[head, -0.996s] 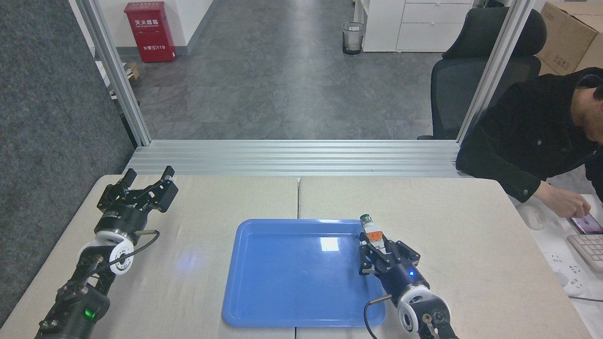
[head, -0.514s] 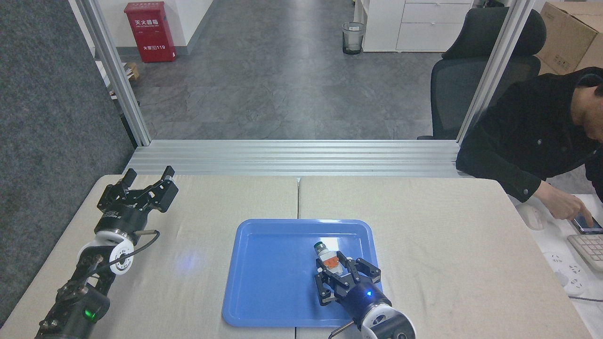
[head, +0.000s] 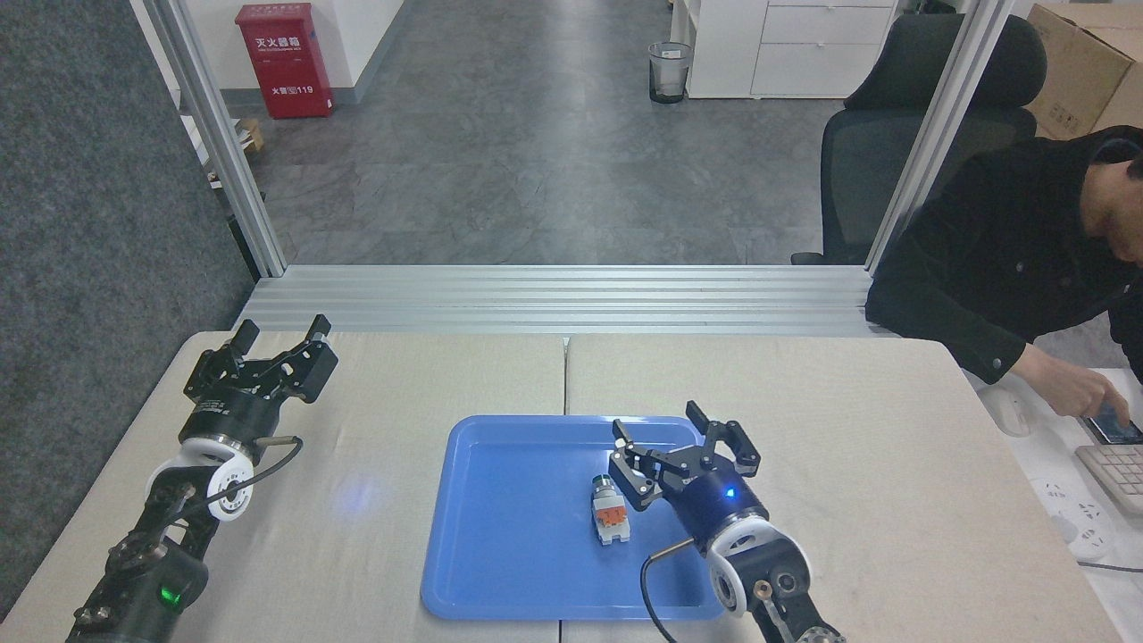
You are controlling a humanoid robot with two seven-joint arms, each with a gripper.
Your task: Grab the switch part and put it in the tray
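1. Beige and matte, our table (head: 893,464) fills the lower half of the head view, made of two tops that meet at a seam running down the middle.
2. Beyond its right corner a person in a black jacket (head: 1009,259) leans in, one hand (head: 1072,393) on a phone (head: 1112,430) beside a keyboard (head: 1116,473).
3. On the table, straddling the seam, lies the glossy blue tray (head: 500,572), flat, with a low rim and rounded corners.
4. Our left arm is held above the left part of the table, well apart from the tray. Its claw, the left gripper (head: 281,332), points away from us with its two fingers spread and nothing between them.
5. Our right arm comes in from the bottom edge. The right gripper (head: 659,427) hangs over the tray's far right part, fingers wide apart and empty.
6. The switch part (head: 609,513) lies inside the tray, right of its middle, just beside the right gripper's left finger; we cannot tell whether they touch. Its silver-green round end points away from us, the orange piece sits mid-body, the white block nearest us.
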